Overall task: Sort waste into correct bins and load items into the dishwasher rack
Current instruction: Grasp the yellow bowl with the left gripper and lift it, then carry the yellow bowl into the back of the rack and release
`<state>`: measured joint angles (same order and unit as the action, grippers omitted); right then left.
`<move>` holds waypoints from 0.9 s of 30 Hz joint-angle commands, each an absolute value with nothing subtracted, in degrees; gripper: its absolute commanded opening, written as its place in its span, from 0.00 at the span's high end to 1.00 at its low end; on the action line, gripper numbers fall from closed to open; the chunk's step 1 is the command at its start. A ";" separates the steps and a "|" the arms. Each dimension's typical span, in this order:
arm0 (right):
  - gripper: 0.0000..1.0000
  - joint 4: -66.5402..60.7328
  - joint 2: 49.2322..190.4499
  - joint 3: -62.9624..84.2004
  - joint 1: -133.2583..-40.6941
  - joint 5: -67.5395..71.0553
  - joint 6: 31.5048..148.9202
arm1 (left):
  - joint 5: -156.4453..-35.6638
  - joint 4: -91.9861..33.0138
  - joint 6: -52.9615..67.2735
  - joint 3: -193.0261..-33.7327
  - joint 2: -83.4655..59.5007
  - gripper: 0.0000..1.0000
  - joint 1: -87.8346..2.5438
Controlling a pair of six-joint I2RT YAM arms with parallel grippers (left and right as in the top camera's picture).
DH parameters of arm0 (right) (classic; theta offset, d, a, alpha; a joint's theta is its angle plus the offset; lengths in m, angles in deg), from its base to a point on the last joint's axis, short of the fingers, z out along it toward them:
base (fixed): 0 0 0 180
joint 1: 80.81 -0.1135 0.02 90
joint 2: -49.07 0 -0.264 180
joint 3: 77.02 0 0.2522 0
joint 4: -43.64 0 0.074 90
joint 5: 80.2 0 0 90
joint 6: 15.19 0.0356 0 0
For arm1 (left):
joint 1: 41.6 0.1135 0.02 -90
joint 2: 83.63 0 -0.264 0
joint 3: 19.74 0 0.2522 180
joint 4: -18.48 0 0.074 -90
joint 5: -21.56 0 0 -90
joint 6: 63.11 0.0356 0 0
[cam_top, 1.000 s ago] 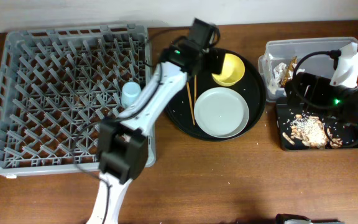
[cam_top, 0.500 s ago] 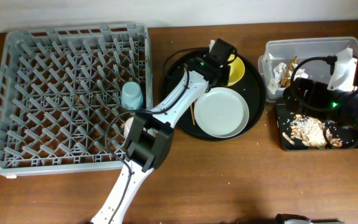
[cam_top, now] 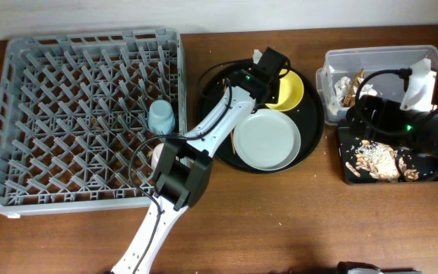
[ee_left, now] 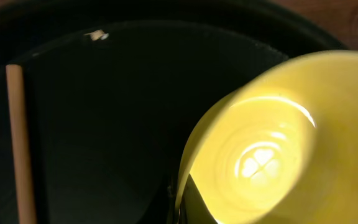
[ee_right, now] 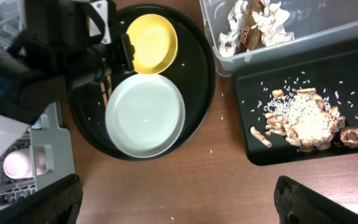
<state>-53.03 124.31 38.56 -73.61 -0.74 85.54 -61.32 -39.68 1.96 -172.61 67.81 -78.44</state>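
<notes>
My left gripper (ee_left: 182,208) is shut on the left rim of the yellow bowl (ee_left: 272,143), which sits at the back of the round black tray (cam_top: 310,125). In the overhead view that bowl (cam_top: 289,90) lies just behind the pale grey plate (cam_top: 268,139). Two wooden chopsticks rest on the tray to the left. The grey dishwasher rack (cam_top: 59,84) holds a light blue cup (cam_top: 160,116) and a pink-white cup (ee_right: 20,163). My right gripper (ee_right: 179,199) hangs open over bare table.
The clear tub (cam_top: 379,59) at the back right holds crumpled tissue and a gold wrapper (ee_right: 253,28). In front of it, the shallow black tray (cam_top: 353,173) carries beige food scraps (ee_right: 303,118). A few crumbs dot the wooden table (ee_right: 216,180).
My left arm came down to the yellow bowl, and its jaws closed on the bowl's rim. The right arm stayed put.
</notes>
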 commanded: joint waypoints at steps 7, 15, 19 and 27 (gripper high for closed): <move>0.01 -53.71 126.28 38.19 -73.28 -0.05 85.82 | -51.20 -54.63 3.28 -172.79 50.34 0.99 -76.88; 0.01 -53.69 126.28 38.19 -73.28 -0.05 85.82 | -38.33 -64.62 6.27 -172.79 43.17 1.00 -72.21; 0.02 -53.23 126.28 38.19 -73.28 -0.05 85.80 | -23.66 -65.63 8.57 -172.79 43.17 1.00 -70.11; 0.01 -53.32 126.30 38.19 -73.28 -0.05 85.80 | -5.79 -55.16 8.39 -172.28 44.48 1.00 -62.81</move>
